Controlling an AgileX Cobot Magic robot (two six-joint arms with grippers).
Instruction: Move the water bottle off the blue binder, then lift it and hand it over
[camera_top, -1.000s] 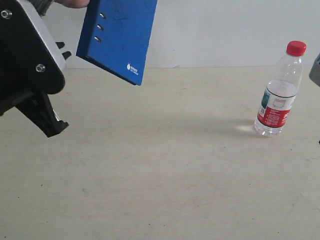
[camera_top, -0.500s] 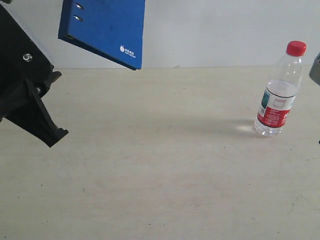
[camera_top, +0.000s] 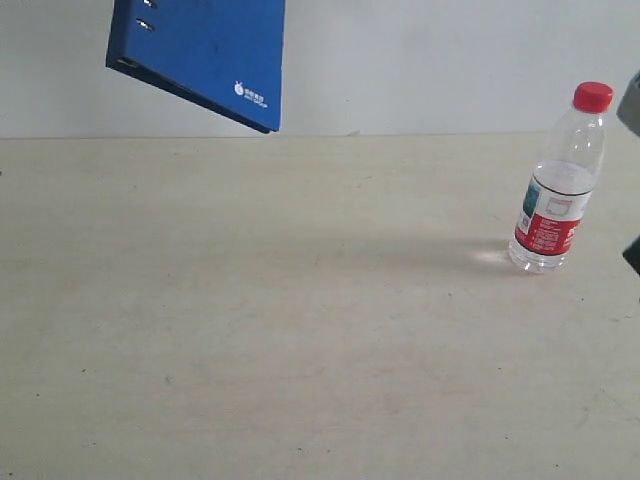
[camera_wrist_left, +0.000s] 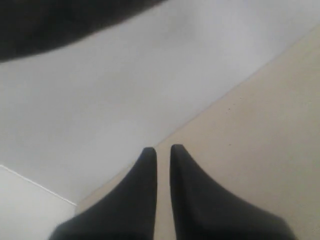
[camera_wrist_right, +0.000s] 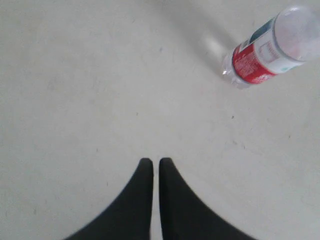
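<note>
The water bottle (camera_top: 557, 185), clear with a red cap and a red-and-white label, stands upright on the table at the right; the right wrist view has the water bottle (camera_wrist_right: 270, 47) off to one side. The blue binder (camera_top: 205, 50) hangs in the air at the top left, partly cut off by the frame edge; what holds it is out of view. My left gripper (camera_wrist_left: 162, 149) is shut and empty, facing the wall and the table's far edge. My right gripper (camera_wrist_right: 152, 161) is shut and empty above bare table, well apart from the bottle.
The beige table (camera_top: 300, 330) ends at a white wall (camera_top: 430, 60) behind. A dark part of the right arm (camera_top: 632, 105) shows at the right edge of the exterior view, near the bottle.
The blue binder has risen and drifted left. The left arm has pulled out of the exterior view to the left. The bottle has stayed put.
</note>
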